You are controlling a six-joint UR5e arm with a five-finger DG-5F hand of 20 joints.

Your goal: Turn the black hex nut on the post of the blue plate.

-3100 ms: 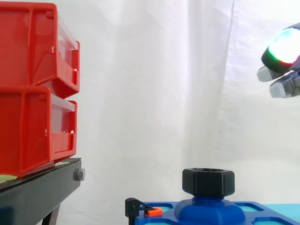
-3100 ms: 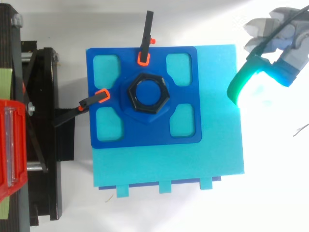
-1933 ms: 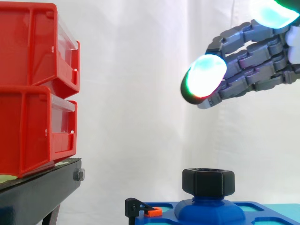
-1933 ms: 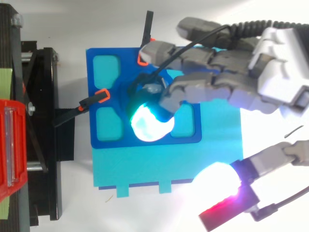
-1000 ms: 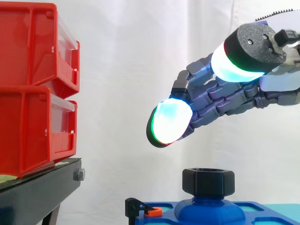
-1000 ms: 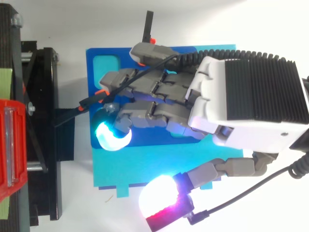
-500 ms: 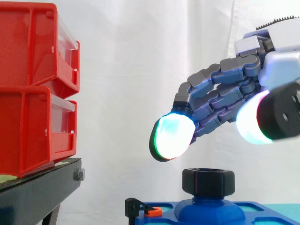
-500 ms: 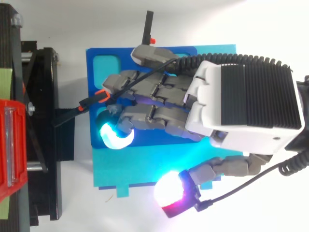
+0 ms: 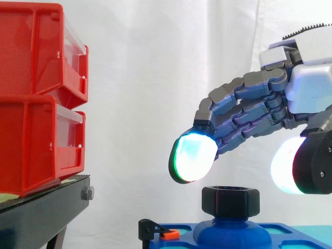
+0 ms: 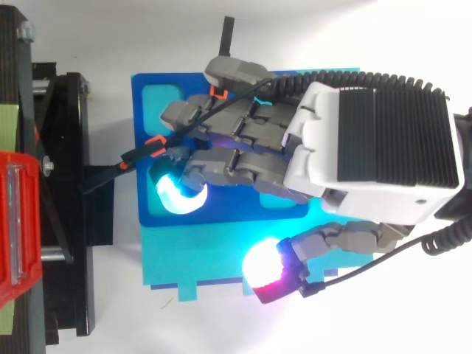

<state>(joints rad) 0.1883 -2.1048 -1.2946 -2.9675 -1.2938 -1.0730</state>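
Note:
The black hex nut (image 9: pixel 231 201) sits on the raised post of the blue plate (image 10: pixel 146 122), low in the side view. My hand (image 9: pixel 303 88) hovers just above it, reaching in from the right. Its fingers are loosely curved and hold nothing. One glowing fingertip (image 9: pixel 193 158) hangs slightly above and left of the nut, and the thumb pad (image 9: pixel 288 166) hangs to the nut's right at about the same height. In the top view the hand (image 10: pixel 369 147) covers the middle of the plate and hides the nut.
Two stacked red bins (image 9: pixel 36 98) stand on a black stand (image 9: pixel 41 212) at the left. The plate rests on a cyan base (image 10: pixel 221 258). Two black clamps with orange tips (image 10: pixel 144 151) hold the plate's left and far edges.
The hand came in from the right, moved over the plate and sank toward the nut. Its thumb swung down from above the fingers to beside the nut.

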